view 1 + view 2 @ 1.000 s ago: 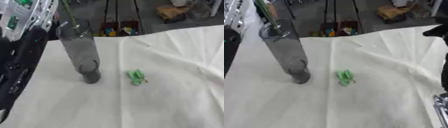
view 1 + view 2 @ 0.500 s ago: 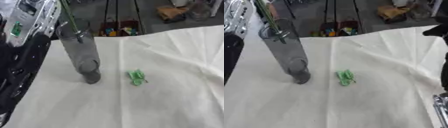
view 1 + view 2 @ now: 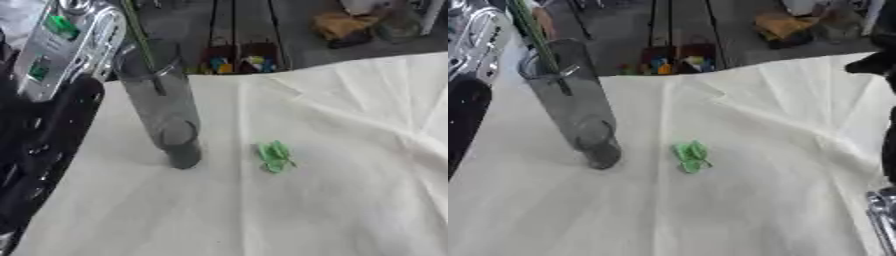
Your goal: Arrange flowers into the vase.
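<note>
Since a second ago your green stem has sunk deeper into the tall glass vase, which stands upright on the white cloth; green leaves lie just beside its base. Left arm alongside the vase; neither hand's fingers can be made out

One vase, one stem — one green scrap.

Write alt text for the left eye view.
A tall clear vase stands on a white tablecloth with a green stem entering its mouth. A small green leaf piece lies to its right; the robot's black arm fills the left edge.
</note>
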### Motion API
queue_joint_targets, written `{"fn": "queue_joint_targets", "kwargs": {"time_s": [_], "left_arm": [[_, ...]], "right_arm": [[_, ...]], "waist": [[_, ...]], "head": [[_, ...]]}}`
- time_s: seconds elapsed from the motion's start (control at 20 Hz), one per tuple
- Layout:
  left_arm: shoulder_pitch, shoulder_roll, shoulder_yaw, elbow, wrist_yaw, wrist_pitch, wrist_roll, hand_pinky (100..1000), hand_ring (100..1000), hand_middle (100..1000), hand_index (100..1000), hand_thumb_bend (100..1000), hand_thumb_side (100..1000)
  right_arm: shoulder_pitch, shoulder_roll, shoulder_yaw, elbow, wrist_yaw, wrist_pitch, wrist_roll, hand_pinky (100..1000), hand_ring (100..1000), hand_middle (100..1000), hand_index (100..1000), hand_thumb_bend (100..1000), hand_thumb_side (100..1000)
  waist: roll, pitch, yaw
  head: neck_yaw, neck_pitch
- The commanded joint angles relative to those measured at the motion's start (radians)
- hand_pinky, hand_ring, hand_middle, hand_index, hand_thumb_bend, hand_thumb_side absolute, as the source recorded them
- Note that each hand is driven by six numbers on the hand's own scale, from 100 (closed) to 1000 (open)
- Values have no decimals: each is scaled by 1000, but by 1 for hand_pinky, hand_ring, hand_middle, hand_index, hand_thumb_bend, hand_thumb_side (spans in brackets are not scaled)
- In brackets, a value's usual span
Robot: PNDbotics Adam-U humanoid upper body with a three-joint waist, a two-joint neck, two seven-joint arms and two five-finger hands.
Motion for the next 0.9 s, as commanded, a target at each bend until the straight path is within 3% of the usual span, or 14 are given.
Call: {"fn": "queue_joint_targets", "kwargs": {"time_s": [0.05,0.55,0.9], "left_arm": [[-13,29,1,-5,-9,171,161,100,100,100,134,108,730],[0,38,-7,-2,-37,188,135,100,184,100,210,118,843],[8,56,-14,3,-76,217,122,100,193,102,218,100,831]], "right_arm": [[-12,-8,-5,-16,-10,-1,-3,624,557,485,738,100,994],[-10,-7,-5,-16,-10,0,-4,624,557,484,738,100,996],[-8,-7,-6,-16,-10,1,-4,624,558,484,738,100,996]], "waist": [[-7,-19,1],[-8,-19,2],[-8,-19,5]], "head": [[0,-9],[-2,-11],[-2,-11]]}}
